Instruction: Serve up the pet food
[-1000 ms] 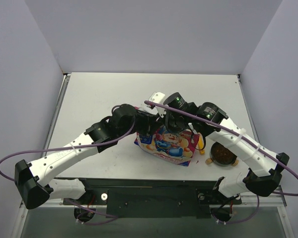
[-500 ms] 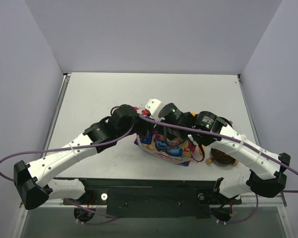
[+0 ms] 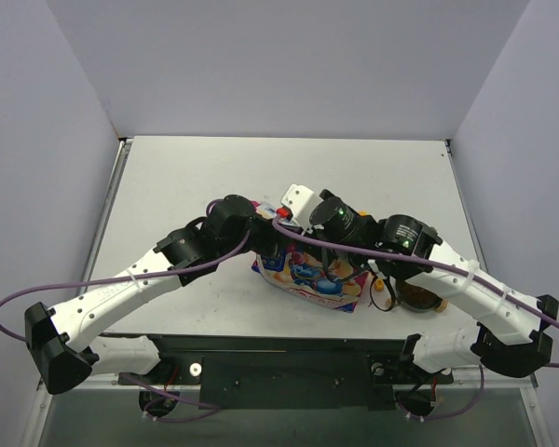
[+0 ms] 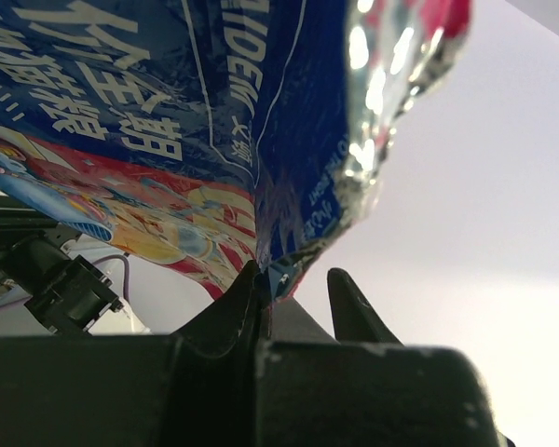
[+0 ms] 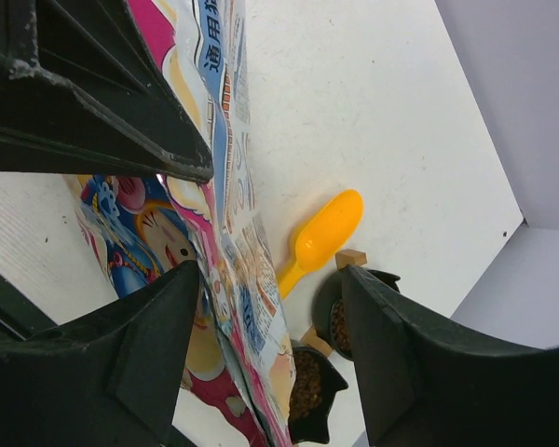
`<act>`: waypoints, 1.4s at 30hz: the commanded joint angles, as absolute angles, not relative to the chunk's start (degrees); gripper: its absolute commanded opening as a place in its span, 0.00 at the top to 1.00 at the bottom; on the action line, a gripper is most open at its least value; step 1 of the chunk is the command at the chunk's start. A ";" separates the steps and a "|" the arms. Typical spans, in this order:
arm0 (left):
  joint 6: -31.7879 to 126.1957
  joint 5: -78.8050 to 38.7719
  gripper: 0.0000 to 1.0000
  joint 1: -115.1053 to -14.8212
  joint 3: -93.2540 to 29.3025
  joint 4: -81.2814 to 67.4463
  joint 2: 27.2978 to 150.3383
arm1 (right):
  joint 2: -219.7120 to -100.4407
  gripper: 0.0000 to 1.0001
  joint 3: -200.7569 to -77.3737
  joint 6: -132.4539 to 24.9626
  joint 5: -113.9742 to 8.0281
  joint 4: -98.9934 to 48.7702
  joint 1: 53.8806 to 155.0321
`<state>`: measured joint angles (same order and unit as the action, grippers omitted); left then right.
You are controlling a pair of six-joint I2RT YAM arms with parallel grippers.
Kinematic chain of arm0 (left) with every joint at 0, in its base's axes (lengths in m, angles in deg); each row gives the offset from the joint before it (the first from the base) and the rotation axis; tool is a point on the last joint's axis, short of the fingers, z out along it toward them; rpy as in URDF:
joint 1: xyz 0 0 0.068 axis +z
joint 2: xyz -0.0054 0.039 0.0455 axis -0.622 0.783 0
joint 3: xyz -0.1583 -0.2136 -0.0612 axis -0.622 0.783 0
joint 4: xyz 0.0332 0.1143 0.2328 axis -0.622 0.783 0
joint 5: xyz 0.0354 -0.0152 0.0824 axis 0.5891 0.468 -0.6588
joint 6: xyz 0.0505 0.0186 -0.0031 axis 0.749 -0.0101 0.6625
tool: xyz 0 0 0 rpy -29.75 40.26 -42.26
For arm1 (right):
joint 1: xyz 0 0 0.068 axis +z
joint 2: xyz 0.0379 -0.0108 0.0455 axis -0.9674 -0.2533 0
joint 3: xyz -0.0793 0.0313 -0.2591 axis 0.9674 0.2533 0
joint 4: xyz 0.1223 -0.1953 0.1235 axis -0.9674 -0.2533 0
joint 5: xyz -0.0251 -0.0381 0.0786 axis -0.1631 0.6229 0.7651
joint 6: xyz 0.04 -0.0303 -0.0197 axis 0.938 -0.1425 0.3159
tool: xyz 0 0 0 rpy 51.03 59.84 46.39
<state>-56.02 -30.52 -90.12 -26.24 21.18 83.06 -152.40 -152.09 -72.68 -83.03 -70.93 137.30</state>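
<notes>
The pink-and-blue cartoon bag stands between the two arms at the table's front. My left gripper is shut on the bag's folded edge. My right gripper stands open astride the bag's top edge, its right finger well off the bag. Pet food fills a black bowl below the bag. A second black bowl beside it also holds kibble. In the top view the bowls are mostly hidden under my right arm.
A yellow scoop lies on the white table just beyond the bowls; from above the scoop shows next to the bag. Purple cables loop off both arms. Grey walls close in the table on three sides.
My left gripper has shut on the bag's edge. My right gripper has opened and let go of the bag, and the right arm has swung nearer, over the bowls.
</notes>
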 commanded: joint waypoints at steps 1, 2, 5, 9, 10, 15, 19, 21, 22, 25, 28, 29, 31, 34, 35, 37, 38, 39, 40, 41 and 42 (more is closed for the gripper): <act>-67.16 -30.12 1.00 -89.88 -28.80 21.99 81.97 | -154.58 0.42 -153.17 -71.55 -82.59 -70.75 137.38; -67.08 -30.12 1.00 -89.88 -28.80 22.08 81.79 | -155.45 0.42 -153.43 -71.46 -83.80 -70.66 137.29; -66.99 -29.51 1.00 -89.88 -28.89 22.96 81.70 | -157.56 0.50 -154.40 -70.24 -89.95 -70.66 137.29; -66.90 -29.24 1.00 -89.79 -28.98 24.01 81.44 | -159.15 0.64 -155.54 -69.35 -96.65 -71.36 137.38; -67.07 -29.24 1.00 -89.70 -28.63 23.75 81.44 | -159.24 0.69 -155.54 -69.44 -96.65 -71.80 137.47; -67.34 -29.07 1.00 -88.92 -27.75 22.70 81.26 | -159.68 1.00 -156.85 -68.74 -97.27 -74.70 137.64; -67.34 -29.07 1.00 -88.21 -27.48 22.61 81.44 | -159.50 1.00 -158.26 -66.63 -87.90 -77.25 136.77; -67.08 -28.98 1.00 -87.86 -27.48 22.08 81.70 | -159.07 1.00 -157.92 -65.75 -85.15 -77.60 136.42; -67.08 -28.81 1.00 -87.77 -27.48 22.08 81.88 | -158.98 1.00 -157.91 -65.40 -85.14 -78.12 136.33; -67.25 -28.63 1.00 -87.60 -27.31 21.82 81.97 | -158.98 1.00 -157.74 -65.57 -84.87 -79.62 135.80; -67.78 -28.81 1.00 -87.51 -26.61 21.64 81.62 | -157.75 0.89 -156.51 -66.18 -86.54 -79.80 135.89; -67.78 -28.98 1.00 -87.42 -26.43 21.64 81.44 | -157.31 0.89 -156.07 -66.19 -87.24 -79.71 135.97; -67.78 -29.16 1.00 -87.24 -26.08 21.64 81.09 | -157.13 0.90 -155.63 -66.19 -88.12 -79.97 135.89; -68.22 -28.72 1.00 -87.07 -24.85 20.42 80.91 | -157.39 1.00 -155.10 -65.75 -86.81 -81.20 135.36; -68.48 -28.54 1.00 -87.07 -24.76 19.98 81.00 | -157.05 1.00 -154.75 -65.83 -87.07 -81.12 135.53; -68.05 -28.45 1.00 -87.07 -25.45 20.41 81.61 | -155.38 1.00 -153.08 -65.66 -87.86 -79.37 136.94; -67.69 -28.45 1.00 -86.98 -25.63 20.93 82.05 | -155.02 1.00 -152.99 -65.22 -88.03 -79.01 137.20; -67.34 -28.45 1.00 -86.89 -25.98 21.20 82.32 | -155.11 1.00 -153.17 -65.13 -88.04 -79.53 137.03; -67.25 -28.28 1.00 -86.72 -26.25 21.72 82.67 | -155.37 1.00 -153.52 -65.04 -88.21 -79.80 137.03; -66.82 -28.28 1.00 -86.72 -26.34 22.16 82.84 | -155.20 1.00 -153.52 -65.13 -87.95 -79.80 137.03; -66.20 -28.45 1.00 -86.63 -26.60 22.34 83.28 | -155.11 1.00 -153.69 -64.96 -87.34 -79.71 137.03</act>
